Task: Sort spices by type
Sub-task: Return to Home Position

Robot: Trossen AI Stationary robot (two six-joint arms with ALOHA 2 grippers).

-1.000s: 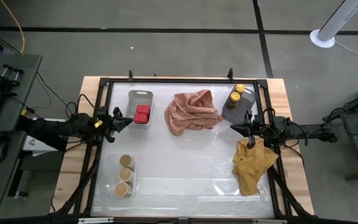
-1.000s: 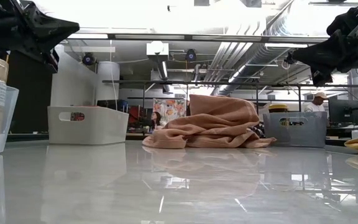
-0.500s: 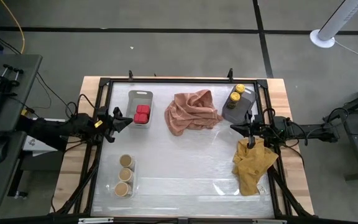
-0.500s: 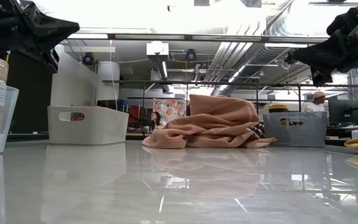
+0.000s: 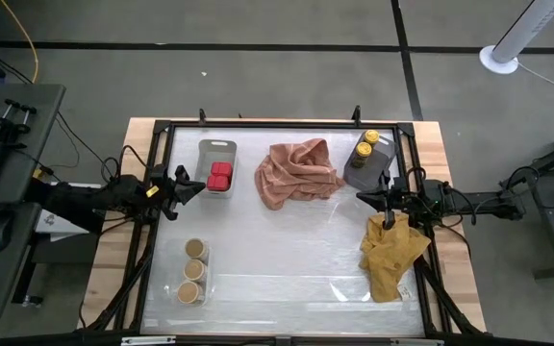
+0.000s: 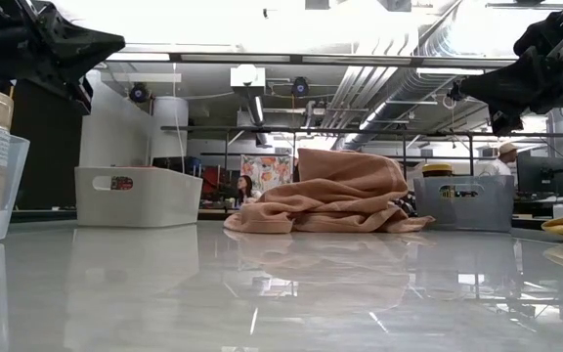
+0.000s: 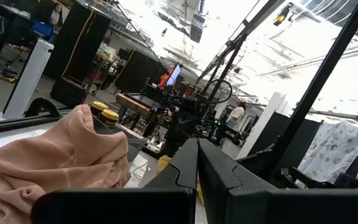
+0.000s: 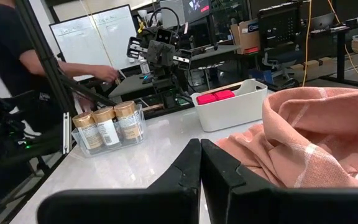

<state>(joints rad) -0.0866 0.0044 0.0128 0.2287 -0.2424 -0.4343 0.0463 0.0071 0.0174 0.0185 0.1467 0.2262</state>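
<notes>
Three tan-lidded jars (image 5: 194, 269) stand in a clear tray (image 8: 107, 127) at the near left. Two red boxes (image 5: 220, 175) sit in a white tray (image 8: 232, 102). Two yellow-lidded jars (image 5: 366, 144) stand in a grey tray (image 6: 462, 200) at the far right. My left gripper (image 5: 192, 185) hovers shut by the left edge, beside the white tray. My right gripper (image 5: 364, 198) hovers shut at the right, between the grey tray and the yellow cloth. In both wrist views the fingers (image 7: 197, 155) (image 8: 201, 152) meet with nothing between them.
A crumpled pink cloth (image 5: 296, 171) lies at the far middle, between the white and grey trays. A yellow cloth (image 5: 390, 255) lies near the right edge under the right arm. A dark frame rims the table (image 5: 277, 279). A person (image 8: 17, 56) stands beyond the left side.
</notes>
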